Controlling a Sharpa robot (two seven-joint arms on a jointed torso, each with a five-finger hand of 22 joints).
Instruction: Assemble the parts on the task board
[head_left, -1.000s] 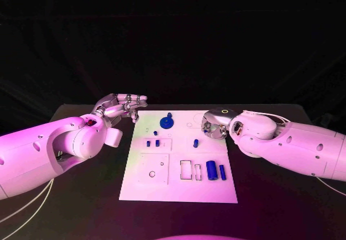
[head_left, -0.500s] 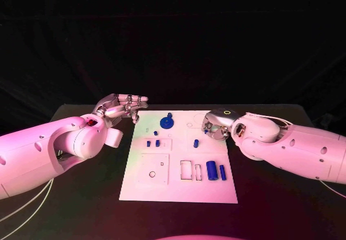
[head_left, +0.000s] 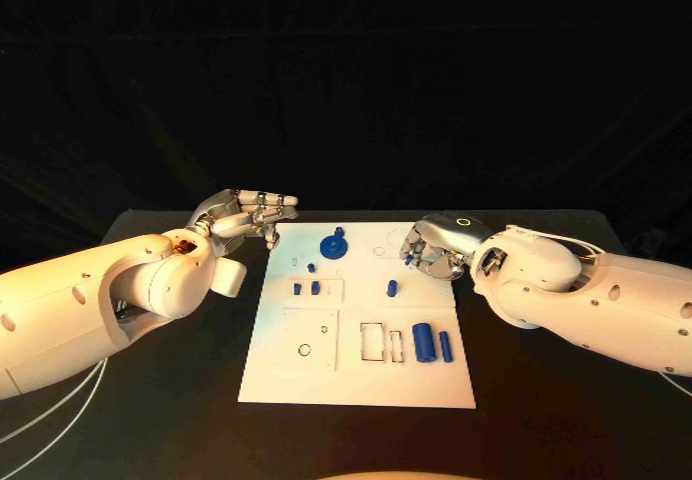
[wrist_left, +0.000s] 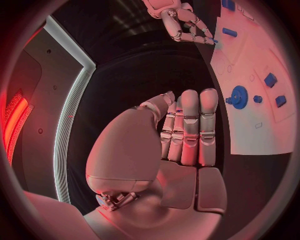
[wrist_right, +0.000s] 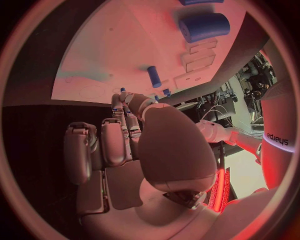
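Note:
The white task board (head_left: 361, 375) lies in the middle of the table. On it are a blue gear (head_left: 335, 246), three short blue pegs (head_left: 306, 287), a blue oblong part (head_left: 391, 287), a thick blue cylinder (head_left: 423, 340) and a thin blue bar (head_left: 446, 345). My right hand (head_left: 430, 246) hovers over the board's far right part and pinches a small blue part (head_left: 408, 258) at its fingertips; the left wrist view shows that pinch (wrist_left: 214, 41). My left hand (head_left: 248, 214) hangs beside the board's far left corner, fingers straight and side by side, holding nothing.
The board carries several empty recesses, among them rectangular slots (head_left: 381, 342) and a square plate with a small hole (head_left: 306, 348). Black table (head_left: 173, 400) surrounds the board on all sides. Both forearms flank the board.
My right hand has risen slightly from the board, carrying the small blue part with it. The left hand has stayed put.

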